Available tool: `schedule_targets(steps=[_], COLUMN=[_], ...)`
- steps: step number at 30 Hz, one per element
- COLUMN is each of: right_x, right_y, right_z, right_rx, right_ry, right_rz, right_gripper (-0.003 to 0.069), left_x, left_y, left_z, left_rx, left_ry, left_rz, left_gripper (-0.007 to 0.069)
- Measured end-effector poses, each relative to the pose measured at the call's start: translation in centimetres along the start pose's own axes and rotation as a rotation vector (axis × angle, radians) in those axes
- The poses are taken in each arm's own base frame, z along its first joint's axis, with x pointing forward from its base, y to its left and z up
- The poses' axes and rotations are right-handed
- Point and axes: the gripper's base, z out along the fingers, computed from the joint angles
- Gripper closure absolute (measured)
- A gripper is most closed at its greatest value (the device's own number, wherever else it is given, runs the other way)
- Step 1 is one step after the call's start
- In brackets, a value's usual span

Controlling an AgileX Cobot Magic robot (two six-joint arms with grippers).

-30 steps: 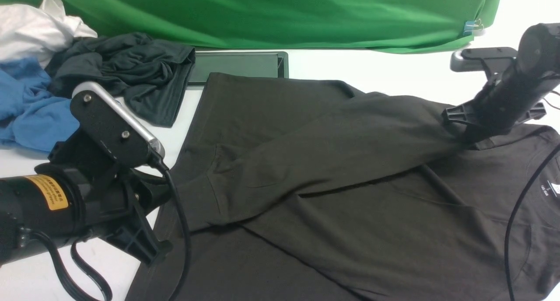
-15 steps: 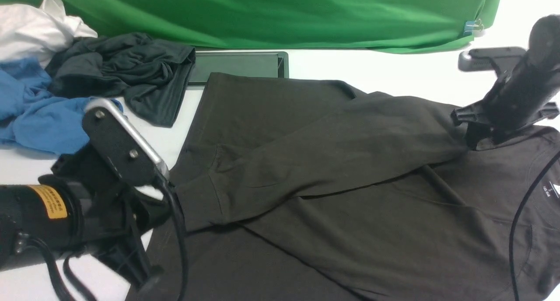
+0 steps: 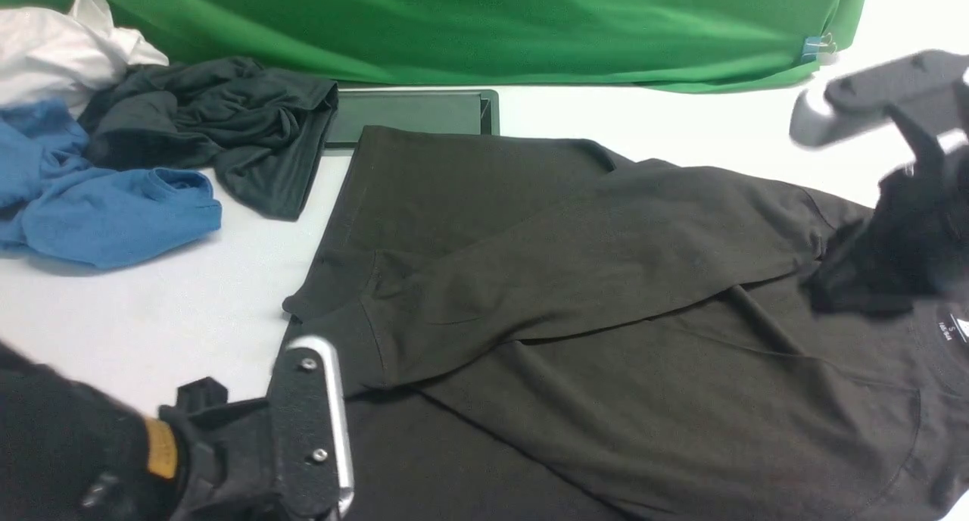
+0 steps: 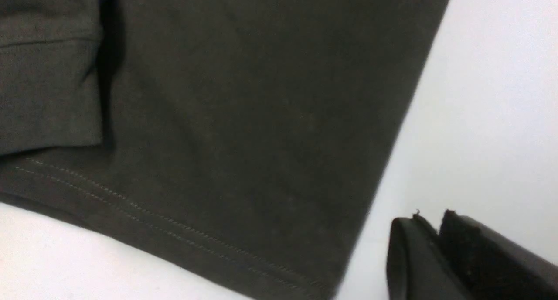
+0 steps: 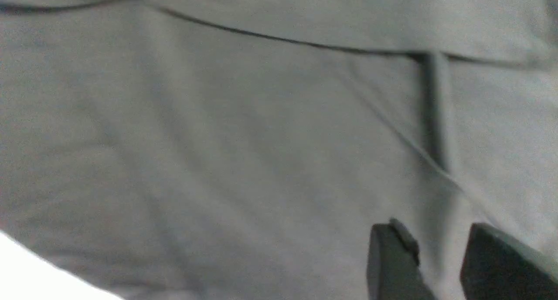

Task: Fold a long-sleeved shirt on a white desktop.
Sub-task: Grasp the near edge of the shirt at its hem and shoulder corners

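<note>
Partway at best: long-sleeved shirt (image 3: 575, 316) spread flat on the surface (image 3: 189, 309) from middle to right edge, one sleeve laid across the body, near sleeve out of view, body folds likely left to do. Seen with left hand (image 4: 436, 256) pressed together, empty, beside the hem corner near the front edge, right hand (image 5: 440, 265) parted, empty, over the shirt
</note>
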Motion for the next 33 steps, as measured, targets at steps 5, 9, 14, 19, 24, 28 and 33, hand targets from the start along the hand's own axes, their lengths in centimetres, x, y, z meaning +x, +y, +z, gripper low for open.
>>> schedule_targets(steps=[5, 9, 14, 19, 24, 28, 33], right_x=[1.5, 2.0, 2.2, 2.2, 2.2, 2.2, 2.1], right_y=[1.6, 1.7, 1.7, 1.7, 1.7, 1.6, 1.1], right_z=[-1.9, -2.7, -2.6, -2.6, -2.6, -2.6, -2.5], right_rx=[-0.053, -0.057, -0.050, -0.047, -0.047, -0.042, 0.007], right_ry=[-0.139, -0.180, -0.168, -0.167, -0.167, -0.167, -0.163], right_rz=[-0.068, -0.080, -0.087, -0.089, -0.090, -0.086, -0.047], right_gripper=[0.0399, 0.0399, 0.0399, 0.0399, 0.0399, 0.0399, 0.0399], left_x=[-0.1, 0.3, 1.3, 2.8, 3.5, 3.5, 2.8], left_y=[0.9, 0.9, 0.7, 0.2, 0.6, 1.3, 1.7], left_z=[1.9, 4.1, 6.6, 7.9, 7.9, 8.0, 7.7], left_rx=[0.015, 0.082, 0.098, 0.093, 0.008, -0.080, -0.066], left_ry=[0.080, 0.140, 0.199, 0.263, 0.307, 0.313, 0.307], left_rz=[0.096, 0.210, 0.312, 0.394, 0.413, 0.408, 0.339], left_gripper=[0.0335, 0.0195, 0.0128, 0.0159, 0.0292, 0.0482, 0.0582])
